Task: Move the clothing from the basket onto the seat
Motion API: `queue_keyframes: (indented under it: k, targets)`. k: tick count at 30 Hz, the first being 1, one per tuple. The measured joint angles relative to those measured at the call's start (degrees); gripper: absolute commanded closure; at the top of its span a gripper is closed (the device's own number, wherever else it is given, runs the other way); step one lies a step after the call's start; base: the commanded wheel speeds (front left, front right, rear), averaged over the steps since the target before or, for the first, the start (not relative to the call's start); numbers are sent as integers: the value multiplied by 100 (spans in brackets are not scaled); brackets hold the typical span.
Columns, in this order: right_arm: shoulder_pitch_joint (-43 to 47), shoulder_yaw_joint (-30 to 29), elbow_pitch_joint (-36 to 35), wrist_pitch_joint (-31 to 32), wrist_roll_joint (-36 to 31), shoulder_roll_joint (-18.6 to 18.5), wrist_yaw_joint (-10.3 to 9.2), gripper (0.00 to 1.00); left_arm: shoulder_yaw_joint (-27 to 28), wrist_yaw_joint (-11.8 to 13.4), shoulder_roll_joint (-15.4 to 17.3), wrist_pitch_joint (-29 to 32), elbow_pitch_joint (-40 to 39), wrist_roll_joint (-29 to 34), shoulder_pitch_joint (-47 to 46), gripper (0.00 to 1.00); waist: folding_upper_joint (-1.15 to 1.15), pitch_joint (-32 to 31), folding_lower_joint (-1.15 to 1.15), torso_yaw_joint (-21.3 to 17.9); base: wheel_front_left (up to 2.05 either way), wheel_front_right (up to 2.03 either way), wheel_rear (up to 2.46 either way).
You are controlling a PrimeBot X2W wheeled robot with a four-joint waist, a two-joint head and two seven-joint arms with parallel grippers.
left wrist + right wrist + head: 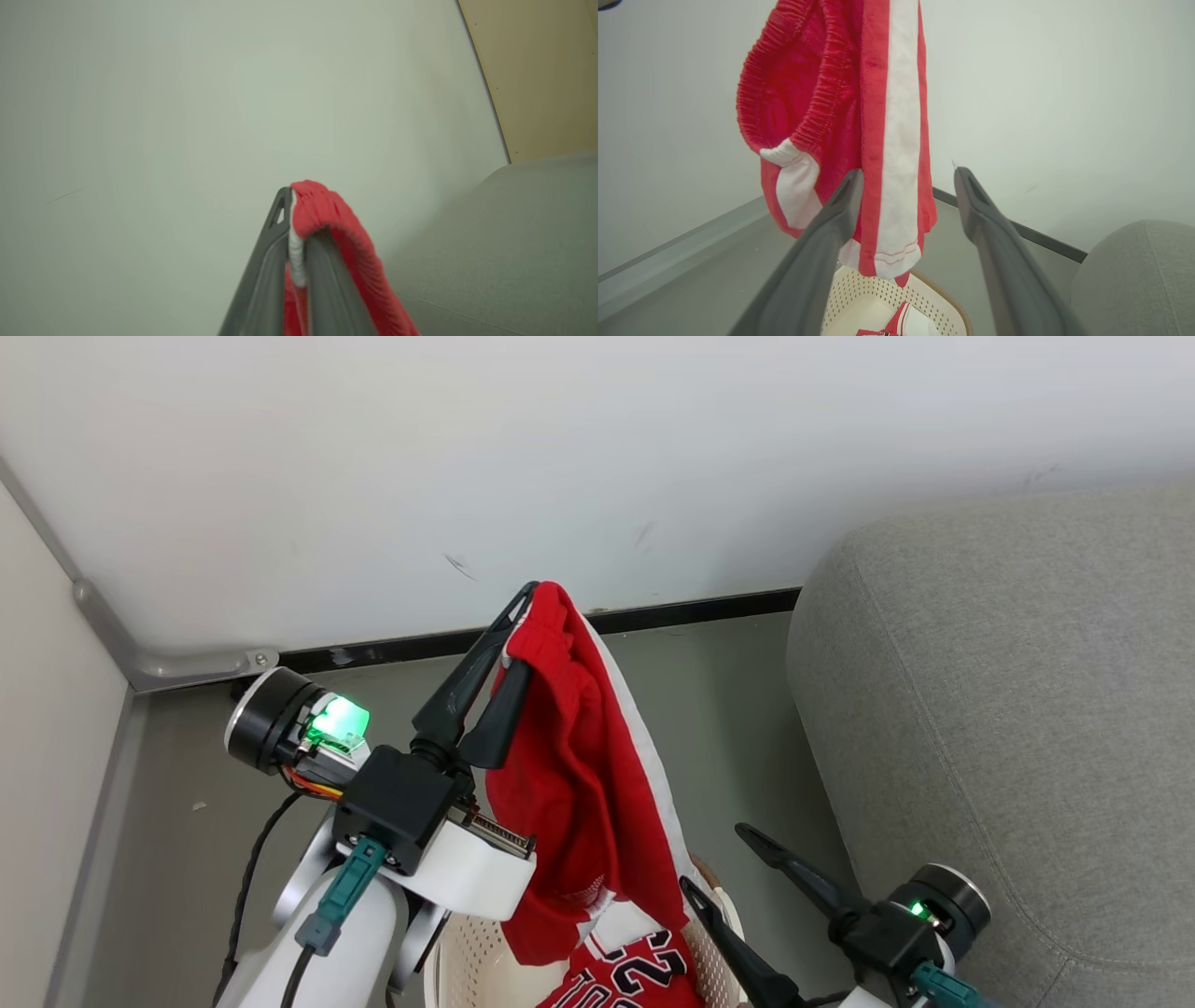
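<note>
Head view shows the left pincer (519, 633) pressed together on the waistband of the red shorts (569, 775), high above the basket (467, 952). The shorts hang straight down, long axis vertical, their hem just above the basket. The seat (1008, 709) lies to the right of the basket, so the coming move looks like a sideways carry that way, high enough for the hem to clear. The right pincer (714, 856) stands spread and empty, just right of the basket. The jersey (635, 975) lies inside the basket.
</note>
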Motion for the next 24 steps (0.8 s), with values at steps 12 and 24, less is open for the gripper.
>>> queue_keyframes:
  k: [12, 24]
  targets:
    - [-299, 183, -8, 103, 56, -103, 0, 0, -343, -231, -125, -1, -193, 0, -116, 100, 0, 14, 0, 63, 0, 0, 0]
    - [-774, 391, 179, 179, 166, -120, 0, 13, -542, -356, -210, -1, -252, -51, -149, 100, 0, 37, 0, 169, 0, 0, 0]
